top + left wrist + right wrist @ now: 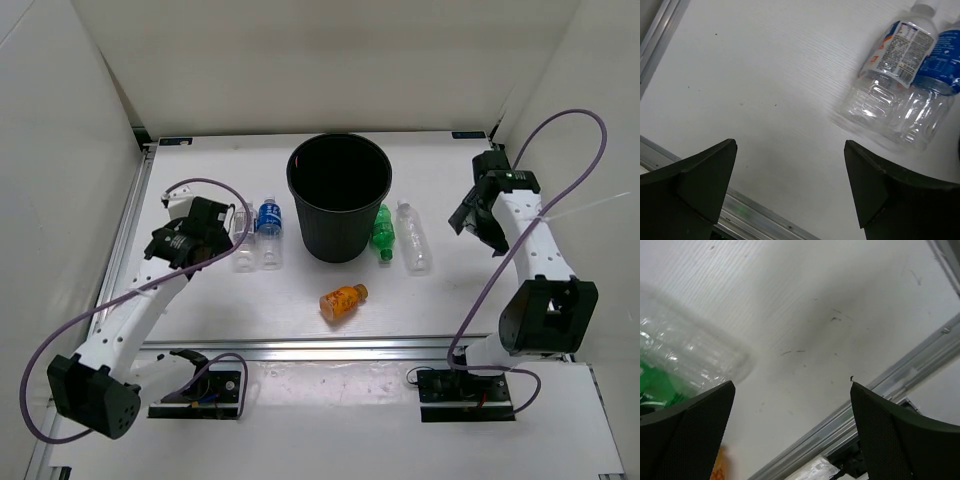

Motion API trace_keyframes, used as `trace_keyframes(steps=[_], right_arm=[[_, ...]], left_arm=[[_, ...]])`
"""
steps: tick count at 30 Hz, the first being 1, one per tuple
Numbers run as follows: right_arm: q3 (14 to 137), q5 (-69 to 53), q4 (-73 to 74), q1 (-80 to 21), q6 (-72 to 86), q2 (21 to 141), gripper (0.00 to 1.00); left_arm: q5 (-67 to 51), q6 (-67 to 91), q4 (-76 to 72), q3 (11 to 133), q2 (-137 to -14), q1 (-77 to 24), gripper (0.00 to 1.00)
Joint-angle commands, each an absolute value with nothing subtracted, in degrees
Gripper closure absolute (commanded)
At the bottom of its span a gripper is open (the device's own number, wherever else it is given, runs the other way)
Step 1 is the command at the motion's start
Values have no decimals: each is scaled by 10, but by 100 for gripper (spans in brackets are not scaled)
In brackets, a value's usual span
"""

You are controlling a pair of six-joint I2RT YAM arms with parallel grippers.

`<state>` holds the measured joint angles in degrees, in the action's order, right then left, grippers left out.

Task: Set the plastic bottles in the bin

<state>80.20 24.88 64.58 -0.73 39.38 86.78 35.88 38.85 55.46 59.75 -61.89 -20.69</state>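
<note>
All five bottles [412, 240] are lying on the table [250, 310] around the bin [335, 235]: two left, two right, the orange bottle [344, 299] in front. The left gripper [790, 145] and right gripper [792, 385] are hanging wide open, gripping nothing, so everything is waiting.

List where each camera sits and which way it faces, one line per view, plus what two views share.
Top external: above and behind the arms, looking down at the table, bin and orange bottle; both arms show.
Left wrist: on the left arm, facing down at the blue-label bottle and labelled clear bottle; open left gripper shows.
Right wrist: on the right arm, facing down at the plain clear bottle and green bottle; open right gripper shows.
Shared: top and left wrist both show the blue-label bottle.
</note>
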Motion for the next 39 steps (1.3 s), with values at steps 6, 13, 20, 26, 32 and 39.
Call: trace_keyframes(steps=[6,13,20,26,32,39], right_arm=[[807,42,575,-11,286,862,0],[844,-20,526,-18,250,940,0],[855,-40,491,-50,234,1019,0],[860,-32,466,-65,217,1091,0],[872,-32,454,-65,222,1151,9],[872,-4,471,-38,234,1137,41]], left_arm=[[391,434,581,633,-630,-207,0],[335,442,577,590,-642,-207,0],[327,442,557,584,-649,-207,0],[322,431,557,591,-667,-207,0],[316,431,581,608,-684,-207,0],[305,437,599,650,-729,-207,0]])
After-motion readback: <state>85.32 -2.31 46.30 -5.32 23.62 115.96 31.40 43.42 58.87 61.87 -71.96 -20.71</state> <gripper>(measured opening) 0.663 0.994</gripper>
